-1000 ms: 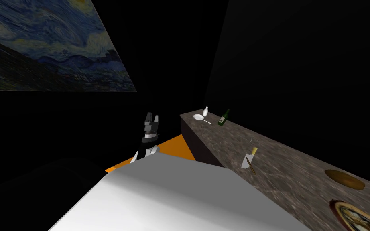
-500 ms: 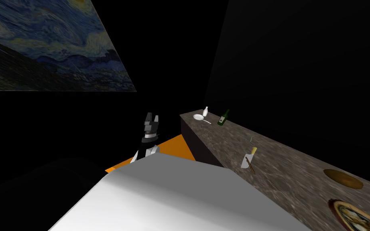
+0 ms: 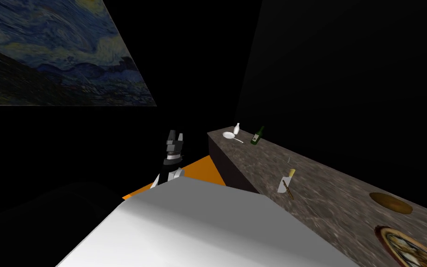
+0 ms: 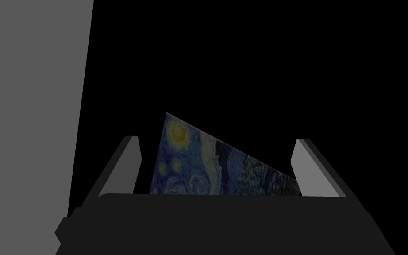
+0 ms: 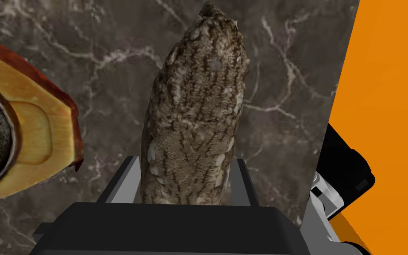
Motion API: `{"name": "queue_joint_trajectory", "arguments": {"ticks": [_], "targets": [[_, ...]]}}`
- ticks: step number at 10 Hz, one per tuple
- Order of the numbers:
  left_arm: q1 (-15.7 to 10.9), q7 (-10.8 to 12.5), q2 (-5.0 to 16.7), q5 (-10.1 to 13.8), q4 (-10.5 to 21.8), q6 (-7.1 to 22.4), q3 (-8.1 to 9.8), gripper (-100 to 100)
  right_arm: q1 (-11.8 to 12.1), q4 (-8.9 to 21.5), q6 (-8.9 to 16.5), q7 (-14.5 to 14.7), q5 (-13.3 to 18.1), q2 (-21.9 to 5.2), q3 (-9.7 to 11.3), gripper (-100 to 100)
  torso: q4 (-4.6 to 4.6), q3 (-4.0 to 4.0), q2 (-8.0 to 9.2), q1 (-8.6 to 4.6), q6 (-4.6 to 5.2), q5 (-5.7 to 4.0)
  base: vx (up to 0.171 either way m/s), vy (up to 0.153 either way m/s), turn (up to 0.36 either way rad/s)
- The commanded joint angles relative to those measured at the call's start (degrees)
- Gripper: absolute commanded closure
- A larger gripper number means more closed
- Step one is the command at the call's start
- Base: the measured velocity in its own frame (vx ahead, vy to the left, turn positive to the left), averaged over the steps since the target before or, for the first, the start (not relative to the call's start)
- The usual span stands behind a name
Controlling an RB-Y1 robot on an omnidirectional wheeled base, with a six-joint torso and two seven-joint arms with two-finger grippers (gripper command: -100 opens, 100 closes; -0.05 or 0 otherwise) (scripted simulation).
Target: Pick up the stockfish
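The scaly grey-brown dried stockfish (image 5: 194,119) sat clenched between the right tool (image 5: 186,160) fingers, over the dark veined marble desk (image 5: 110,53). The head's view had shifted slightly, so the robot itself had moved, probably beginning the lift. The left tool (image 4: 217,141) hung released.

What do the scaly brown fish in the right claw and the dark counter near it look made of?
The long grey-brown scaly fish, pinched in the right claw, looks like dried, leathery skin: matte, with pale flaky scales. The dark brown veined counter looks like marble or similar stone, going by its pale branching veins; the gloss is unclear.
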Motion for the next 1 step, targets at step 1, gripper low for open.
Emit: {"name": "queue_joint_trajectory", "arguments": {"ticks": [1], "targets": [[0.0, 0.0, 0.0, 0.0, 0.0, 0.0, 0.00, 0, 0.0, 0.0, 0.0, 0.0, 0.0, 0.0, 0.0, 0, 0.00, 0.00, 0.00, 0.00, 0.00, 0.00, 0.000, 0.000, 0.000]]}}
